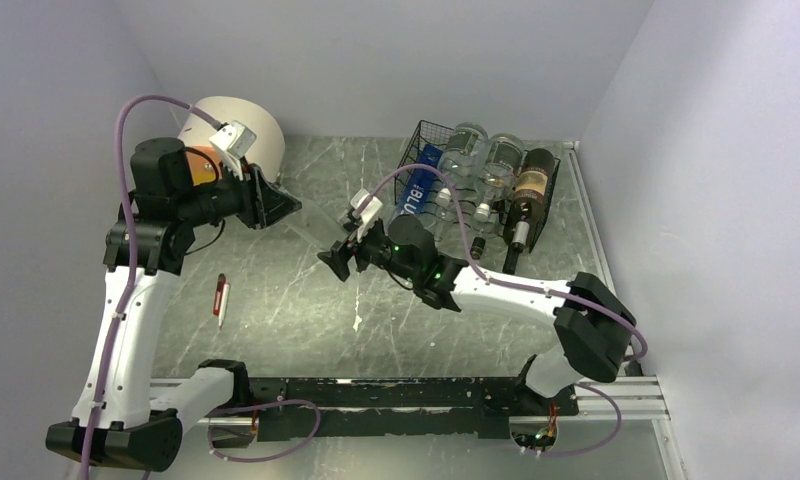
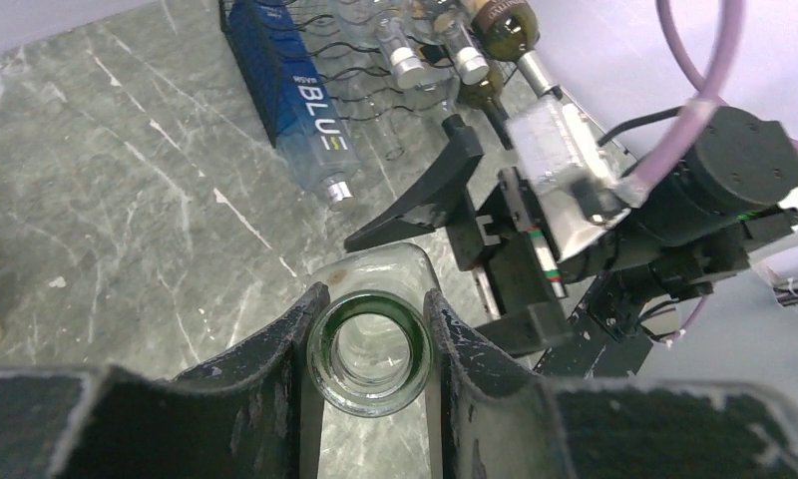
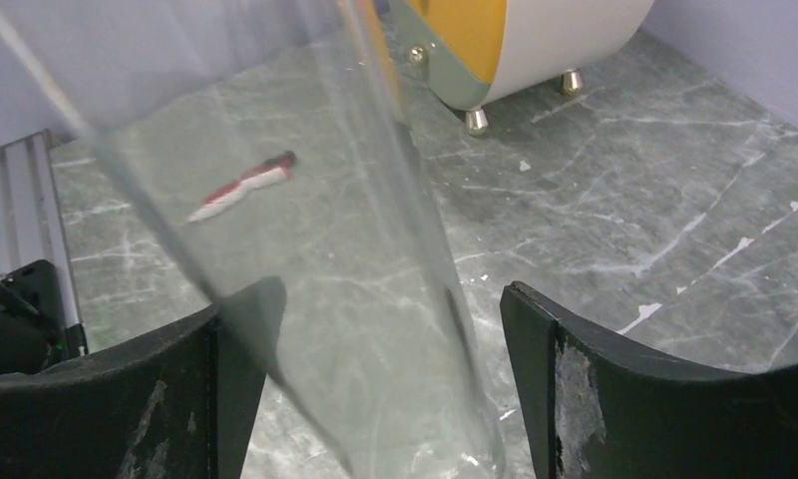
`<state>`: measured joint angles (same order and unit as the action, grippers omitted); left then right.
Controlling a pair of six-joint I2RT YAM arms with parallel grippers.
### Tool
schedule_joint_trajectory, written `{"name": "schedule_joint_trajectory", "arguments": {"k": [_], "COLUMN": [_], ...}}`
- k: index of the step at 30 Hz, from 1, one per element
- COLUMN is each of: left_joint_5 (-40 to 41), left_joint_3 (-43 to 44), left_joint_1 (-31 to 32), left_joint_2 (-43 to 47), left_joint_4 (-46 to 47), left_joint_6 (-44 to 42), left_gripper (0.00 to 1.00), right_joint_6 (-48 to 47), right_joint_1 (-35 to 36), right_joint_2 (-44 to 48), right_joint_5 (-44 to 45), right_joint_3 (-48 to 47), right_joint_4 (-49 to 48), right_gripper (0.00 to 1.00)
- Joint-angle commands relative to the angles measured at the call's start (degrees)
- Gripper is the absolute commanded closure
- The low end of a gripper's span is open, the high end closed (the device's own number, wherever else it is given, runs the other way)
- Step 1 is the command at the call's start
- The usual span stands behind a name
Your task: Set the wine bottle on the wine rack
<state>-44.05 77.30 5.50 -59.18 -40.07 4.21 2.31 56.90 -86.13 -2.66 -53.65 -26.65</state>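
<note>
Left gripper: clenched on the neck of the clear glass wine bottle, fingers pressing on both sides just below the open mouth. The bottle is off the grey marbled tabletop, slanting between the two grippers, left of the rack.

Right gripper: spread around the bottle's body; the right finger stands clear of the glass.

Black wire wine rack: far right of the table, holding a blue-labelled bottle, two clear bottles and a dark bottle.

Red-and-white pen-like item lies near the left arm.
</note>
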Motion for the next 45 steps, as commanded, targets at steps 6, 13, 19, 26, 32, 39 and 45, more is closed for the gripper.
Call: {"name": "schedule_joint_trajectory", "arguments": {"k": [6, 13, 19, 26, 32, 39, 45], "left_joint_5": [-4.38, -2.35, 0.81, 4.52, -0.53, 2.72, 3.24], "left_joint_3": [1.1, 2.9, 5.04, 6.34, 3.33, 3.39, -1.15], "left_joint_1": [0.48, 0.48, 0.48, 0.48, 1.59, 5.24, 9.77], "left_joint_2": [2.37, 4.9, 8.21, 8.21, 7.33, 7.7, 6.49], "left_joint_4": [1.4, -1.78, 0.25, -0.47, 2.1, 1.11, 1.34], "left_joint_6": [-2.23, -2.75, -0.06, -0.05, 2.33, 1.91, 0.18], "left_gripper": [0.93, 0.35, 0.12, 0.09, 0.08, 0.06, 0.0], "right_joint_6": [-9.7, -22.08, -34.12, -47.8, -57.34, -61.9, -64.48], "right_joint_1": [0.26, 0.22, 0.24, 0.47, 2.36, 3.59, 4.62], "right_joint_2": [0.39, 4.9, 10.72, 16.77, 17.75, 15.99, 15.81], "right_joint_5": [-0.38, 6.75, 8.98, 4.22, 7.62, 13.55, 14.67], "right_joint_3": [-1.46, -2.72, -2.69, 2.26, 3.74, 3.56, 3.83], "right_joint_4": [0.75, 5.97, 4.41, 0.65, 5.63, 8.62, 9.36], "right_gripper": [0.57, 1.0, 1.0, 1.0, 1.0, 1.0, 1.0]}}
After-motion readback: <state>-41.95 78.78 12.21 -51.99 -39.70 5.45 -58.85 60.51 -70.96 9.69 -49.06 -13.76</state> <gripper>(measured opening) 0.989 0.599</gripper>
